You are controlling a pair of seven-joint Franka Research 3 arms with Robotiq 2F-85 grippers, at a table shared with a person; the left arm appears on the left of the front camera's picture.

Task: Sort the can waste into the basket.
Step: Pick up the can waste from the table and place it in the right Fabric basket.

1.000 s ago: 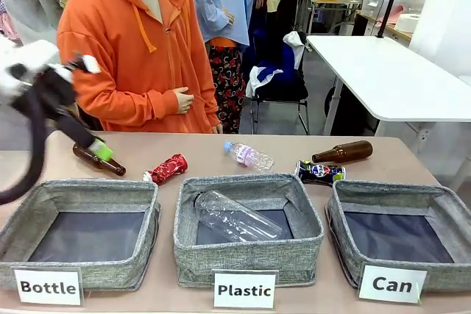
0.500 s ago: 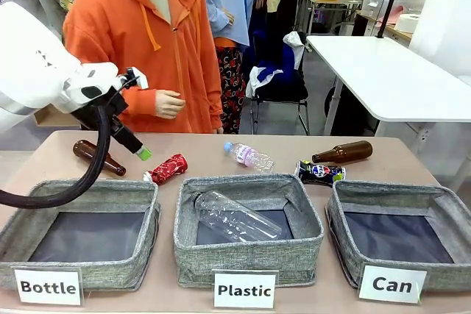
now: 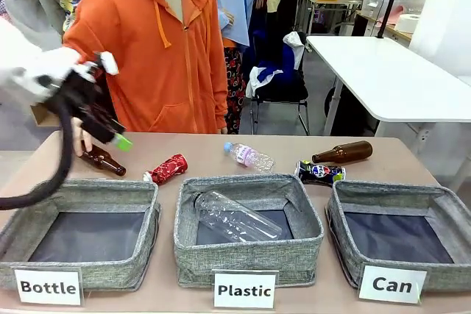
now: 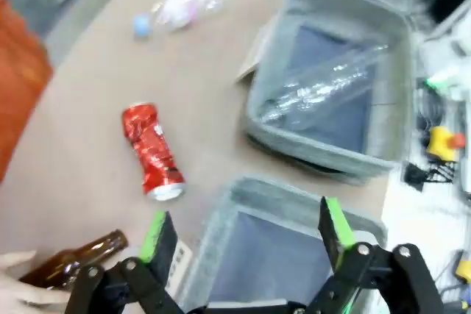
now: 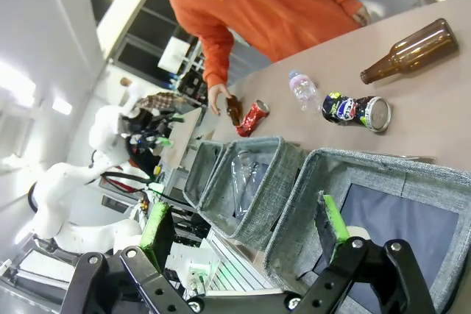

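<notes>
The red crushed can lies on the table behind the gap between the "Bottle" and "Plastic" bins. The dark blue crushed can lies just behind the basket signed "Can", whose dark base is bare. My left gripper hangs open above the table's left end, up and to the left of the red can, holding nothing. In its wrist view my right gripper stands open over the near side of the basket, with nothing between its fingers.
A person in orange stands at the far side; a hand rests on the left brown bottle. Another brown bottle and a small clear bottle lie farther back. The Plastic bin holds a clear bottle.
My left arm swung right toward the red can, then back left and a bit higher. The person's hand has come down onto the left brown bottle. Both cans lie where they were.
</notes>
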